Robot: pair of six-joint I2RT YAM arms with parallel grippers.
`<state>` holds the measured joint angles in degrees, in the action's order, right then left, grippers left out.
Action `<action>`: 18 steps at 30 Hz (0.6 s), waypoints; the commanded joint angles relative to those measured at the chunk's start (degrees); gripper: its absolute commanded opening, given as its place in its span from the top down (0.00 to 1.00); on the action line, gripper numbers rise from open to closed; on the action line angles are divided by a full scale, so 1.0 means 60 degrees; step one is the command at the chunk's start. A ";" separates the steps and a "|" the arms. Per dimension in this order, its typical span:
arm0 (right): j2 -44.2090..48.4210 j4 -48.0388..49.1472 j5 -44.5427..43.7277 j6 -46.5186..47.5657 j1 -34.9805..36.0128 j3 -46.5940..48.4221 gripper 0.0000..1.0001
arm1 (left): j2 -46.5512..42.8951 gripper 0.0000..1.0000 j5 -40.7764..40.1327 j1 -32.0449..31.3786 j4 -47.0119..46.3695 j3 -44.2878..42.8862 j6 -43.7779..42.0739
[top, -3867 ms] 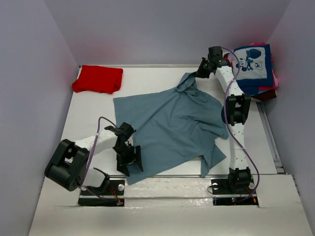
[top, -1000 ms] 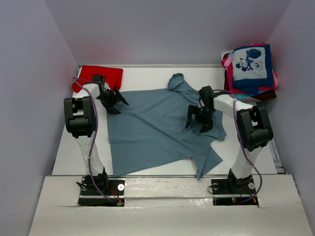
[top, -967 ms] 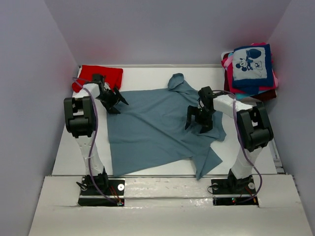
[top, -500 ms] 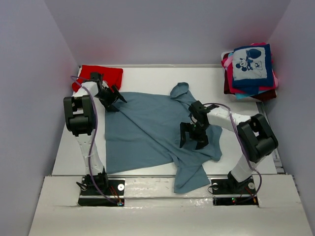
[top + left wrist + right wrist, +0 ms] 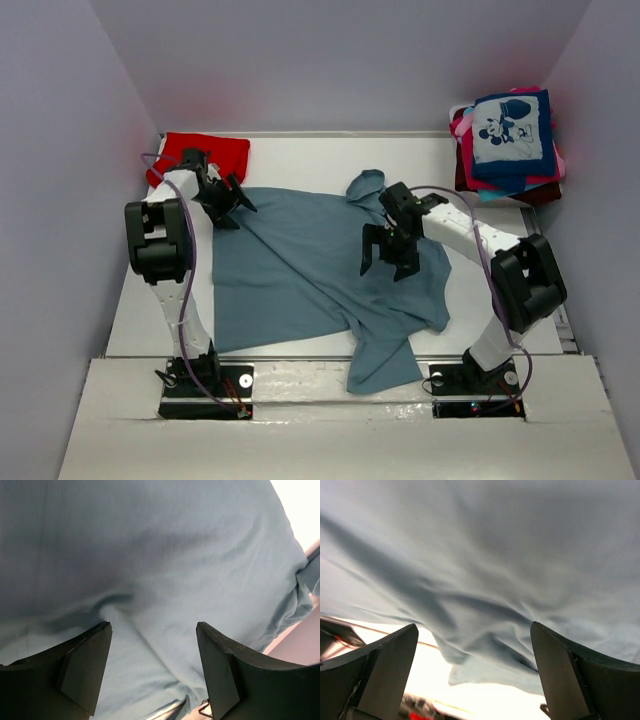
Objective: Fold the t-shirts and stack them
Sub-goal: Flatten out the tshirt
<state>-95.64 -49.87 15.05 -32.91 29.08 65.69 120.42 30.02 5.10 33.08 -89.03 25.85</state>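
Red t-shirt (image 5: pixel 215 150) partly hidden by left arm (image 5: pixel 180 187).

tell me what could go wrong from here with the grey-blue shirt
1. The near part of the grey-blue t-shirt hangs over the near edge of the table, so a pull could drag more of it off.
2. The cloth lies bunched and creased under the open right gripper, so a fold made now would likely come out crooked.
3. The open left gripper sits at the shirt's far corner, close to the red t-shirt, and might catch that too.
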 commanded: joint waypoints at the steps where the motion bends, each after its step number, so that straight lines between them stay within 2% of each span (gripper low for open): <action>1: -0.0523 -0.0302 -0.0779 0.0122 0.0060 0.1922 0.00 | -0.1786 0.20 -0.0199 -0.0249 -0.0240 0.0745 -0.0338; 12: -0.2238 -0.0390 -0.1482 0.0372 0.0060 0.4095 0.00 | -0.3721 0.20 -0.0492 -0.1465 0.0112 0.2254 -0.0411; 18: -0.2693 -0.0039 -0.1366 0.0225 -0.0482 0.4344 0.00 | -0.4864 0.20 -0.0185 -0.1788 0.0097 0.4085 -0.0163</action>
<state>-111.18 -51.11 7.77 -31.31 28.25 88.97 96.38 27.97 -4.86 32.38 -70.13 24.47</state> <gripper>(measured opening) 0.996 0.797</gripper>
